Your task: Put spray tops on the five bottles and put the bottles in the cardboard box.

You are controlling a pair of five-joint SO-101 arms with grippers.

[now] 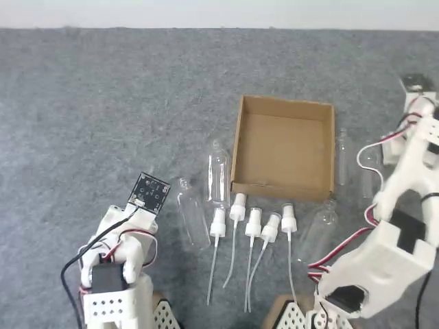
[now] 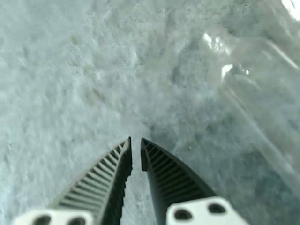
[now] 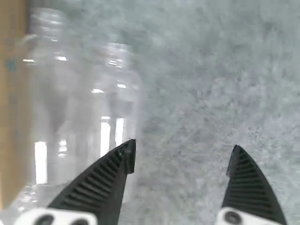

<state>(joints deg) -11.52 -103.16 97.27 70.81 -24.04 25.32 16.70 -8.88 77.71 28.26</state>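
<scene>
Cardboard box (image 1: 236,147), bottles (image 1: 218,177) and spray tops (image 1: 254,223) outside

Both arms: white plastic, black servos, black ribbed fingers (image 2: 110,176). Red-white cables (image 1: 343,243) hang off the right arm (image 1: 405,205) by the cardboard box (image 1: 282,190).

The grey worktop (image 1: 103,103) lies open along its far edge and across the far part of its left half. Near the middle sits a cardboard box (image 1: 285,147), open at the top. Beside its left wall lie two bottles (image 1: 218,171). On its right, two bottles (image 1: 343,157) crowd the gap; a third lies in front of the box's near right corner. Along its near side, five spray tops (image 1: 254,223) form a row, tubes trailing toward the near edge.
</scene>
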